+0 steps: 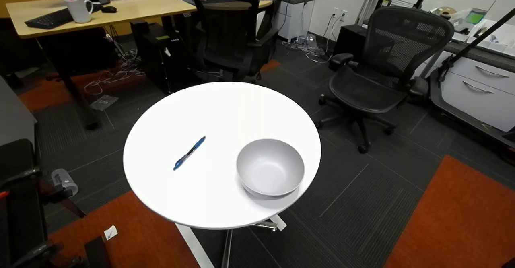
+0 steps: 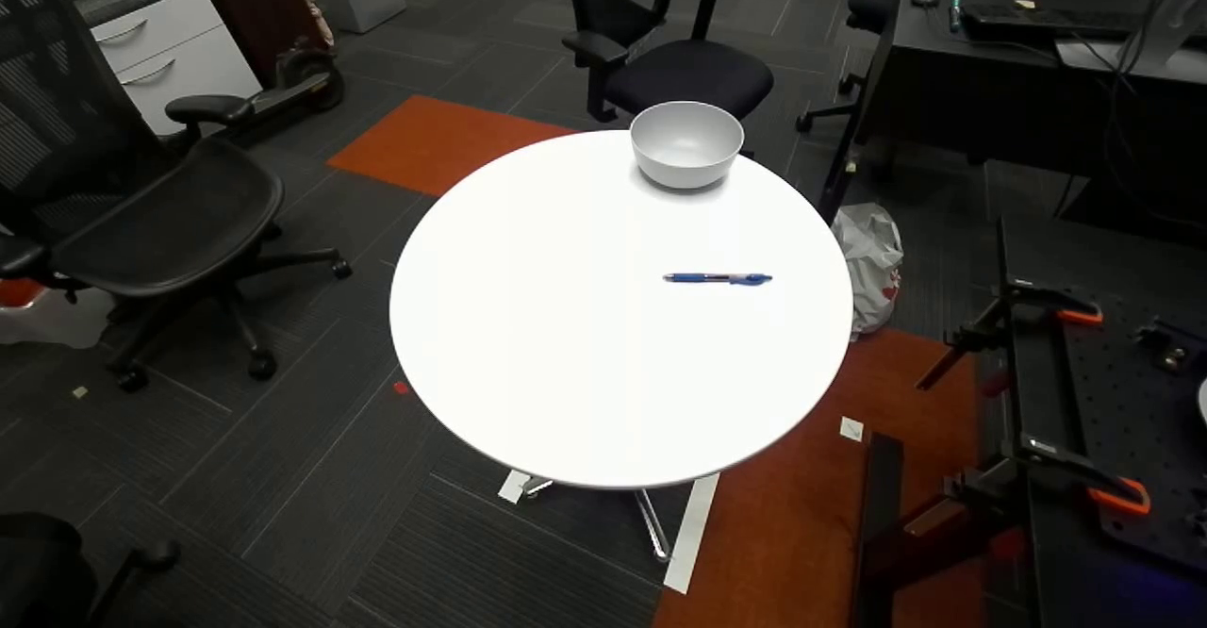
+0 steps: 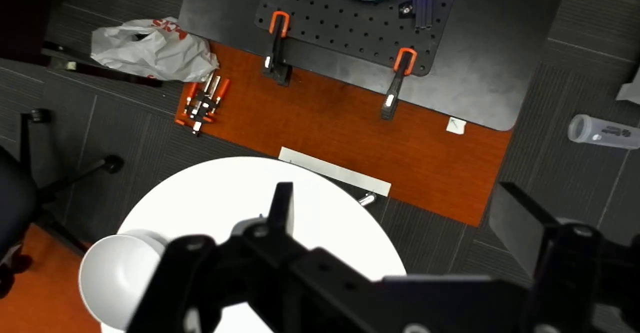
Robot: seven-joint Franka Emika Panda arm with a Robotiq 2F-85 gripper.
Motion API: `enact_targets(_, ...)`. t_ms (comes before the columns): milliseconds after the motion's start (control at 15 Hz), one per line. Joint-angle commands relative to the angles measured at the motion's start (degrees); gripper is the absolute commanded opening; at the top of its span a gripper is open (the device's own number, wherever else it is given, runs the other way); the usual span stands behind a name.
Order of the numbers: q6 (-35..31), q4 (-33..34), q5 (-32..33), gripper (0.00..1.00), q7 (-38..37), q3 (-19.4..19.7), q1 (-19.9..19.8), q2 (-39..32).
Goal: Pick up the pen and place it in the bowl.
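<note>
The blue pen lies flat on the round white table, apart from the bowl. It also shows in an exterior view. The light grey bowl stands upright near the table's edge, and inside it I see only its bare surface; it shows too in an exterior view and at the lower left of the wrist view. My gripper is wide open, with nothing between the fingers, above the table's edge. In the wrist view only a small blue tip shows beside a finger; the rest of the pen is hidden. No exterior view shows the gripper.
A black bench with a perforated plate and orange-tipped clamps stands beside the table. A white plastic bag lies on the floor near it. Office chairs stand around the table.
</note>
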State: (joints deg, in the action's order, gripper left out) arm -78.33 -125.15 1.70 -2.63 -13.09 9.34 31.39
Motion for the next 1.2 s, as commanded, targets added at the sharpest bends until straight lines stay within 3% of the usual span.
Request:
enact_targets(0,-2.99,-2.52,3.78,1.0,0.9,1.44,-0.35,-2.63)
enact_targets(200,-8.76,-5.66,5.94,1.0,1.93,3.38,-0.57,-4.37)
enact_targets(400,-18.62,-10.38,6.27,1.0,3.67,5.72,-0.74,-4.39)
enact_targets(933,-45.14,-27.9,3.41,1.0,9.5,11.43,-1.22,1.8)
enact_targets(1067,-48.91,-31.05,2.54,1.0,10.45,12.72,-1.26,2.7)
enact_targets(1133,-45.5,-26.92,3.69,1.0,8.6,11.09,-1.55,-0.66)
